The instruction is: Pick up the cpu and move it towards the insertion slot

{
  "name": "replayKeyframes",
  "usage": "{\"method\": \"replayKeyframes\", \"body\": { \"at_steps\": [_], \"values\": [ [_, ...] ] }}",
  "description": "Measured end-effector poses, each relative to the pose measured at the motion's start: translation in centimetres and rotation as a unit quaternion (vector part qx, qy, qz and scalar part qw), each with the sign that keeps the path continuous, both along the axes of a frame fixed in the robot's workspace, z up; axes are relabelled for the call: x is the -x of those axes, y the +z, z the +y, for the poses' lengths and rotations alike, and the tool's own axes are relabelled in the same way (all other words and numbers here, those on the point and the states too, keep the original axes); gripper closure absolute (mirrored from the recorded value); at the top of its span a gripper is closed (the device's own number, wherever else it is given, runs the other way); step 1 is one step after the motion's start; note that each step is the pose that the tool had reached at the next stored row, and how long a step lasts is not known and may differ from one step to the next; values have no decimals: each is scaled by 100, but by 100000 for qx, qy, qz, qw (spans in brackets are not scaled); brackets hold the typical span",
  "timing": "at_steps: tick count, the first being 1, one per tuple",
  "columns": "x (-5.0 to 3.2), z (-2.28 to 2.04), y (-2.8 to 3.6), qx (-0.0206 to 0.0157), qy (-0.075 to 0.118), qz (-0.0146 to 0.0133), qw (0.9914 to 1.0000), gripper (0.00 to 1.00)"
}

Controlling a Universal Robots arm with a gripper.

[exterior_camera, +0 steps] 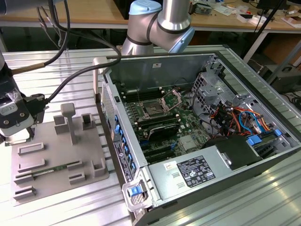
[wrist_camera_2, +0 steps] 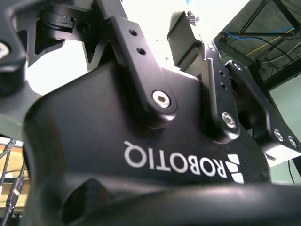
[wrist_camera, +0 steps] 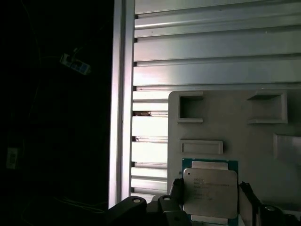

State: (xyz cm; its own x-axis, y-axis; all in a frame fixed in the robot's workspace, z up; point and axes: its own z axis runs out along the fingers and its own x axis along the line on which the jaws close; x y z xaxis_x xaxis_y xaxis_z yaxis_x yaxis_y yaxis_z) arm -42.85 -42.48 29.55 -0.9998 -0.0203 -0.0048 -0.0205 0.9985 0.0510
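We see the gripper (wrist_camera: 210, 201) down over the grey plate (wrist_camera: 225, 122) in the first wrist view. Its two dark fingers (wrist_camera: 175, 190) are closed in on the chip (wrist_camera: 209, 190), one against each of two opposite edges, so it is grasping the chip. The chip lies flat, pale metal top upward with a thin green border around it, just beside a low raised rectangular outline (wrist_camera: 202, 141) on the plate. Whether it rests on the plate or is slightly lifted we cannot tell. Beyond the plate's edge runs the ribbed aluminium table (wrist_camera: 207, 52).

In the exterior view the gripper (exterior_camera: 18, 134) stands at the far left of the frame, over the upper left corner of the plate (exterior_camera: 51, 150). Black cables (exterior_camera: 82, 71) loop above it, and the arm (exterior_camera: 160, 23) is at the top centre. The open computer case (exterior_camera: 155, 70) takes the right half. The socket (exterior_camera: 153, 110) sits on the green circuit board (exterior_camera: 190, 123) near the middle of the frame, its shiny metal frame (exterior_camera: 172, 100) standing raised. Chip and socket are well apart, with the case's side wall (exterior_camera: 120, 136) between them.
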Motion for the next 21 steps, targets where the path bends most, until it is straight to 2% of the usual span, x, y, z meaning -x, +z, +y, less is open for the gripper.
{"method": "replayKeyframes", "body": {
  "at_steps": [21],
  "values": [
    [0,0,78,-3,1,-5,100000,46]
  ]
}}
